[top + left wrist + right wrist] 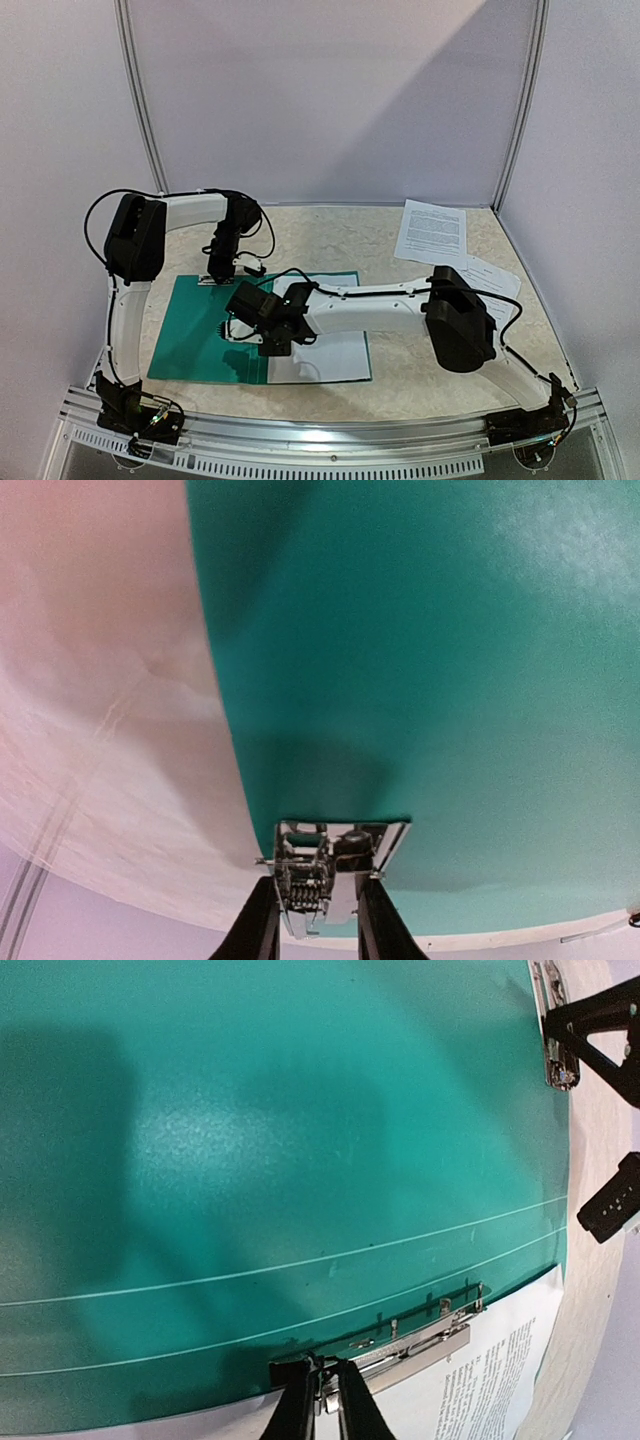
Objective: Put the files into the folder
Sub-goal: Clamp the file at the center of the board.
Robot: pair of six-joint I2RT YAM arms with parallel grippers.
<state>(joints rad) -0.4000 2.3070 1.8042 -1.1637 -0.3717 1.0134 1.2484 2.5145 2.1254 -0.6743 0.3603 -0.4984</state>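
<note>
From the near edge of the table (330, 235) we see the right arm fold sharply at its elbow and reach leftward, low across the open folder (195, 330). The right gripper (236, 330) points down at the spine. Its wrist camera shows what the top view hides: the jaws of the right gripper (325, 1375) stand nearly closed, with the end of a long metal clip bar (425, 1342) between the tips. The bar lies along the edge of a printed sheet (490, 1380).

The folder lies open and flat toward the table's left. It is a slightly glossy teal, and two thin pale crease lines run across it in the right wrist view. In the top view the sheet (330, 355) covers nearly all of its right half.

Farther back, the left arm rises from its base, bends over, and drops its left gripper (218, 272) onto the folder's far edge. Its own camera shows the narrow jaws closed on a small metal edge clip (330, 870) fixed to the teal folder (420, 660). The right wrist view catches the same edge clip (553, 1035) from the side.

At the far right of the table, loose sheets (432, 230) lie well apart from the folder.
</note>
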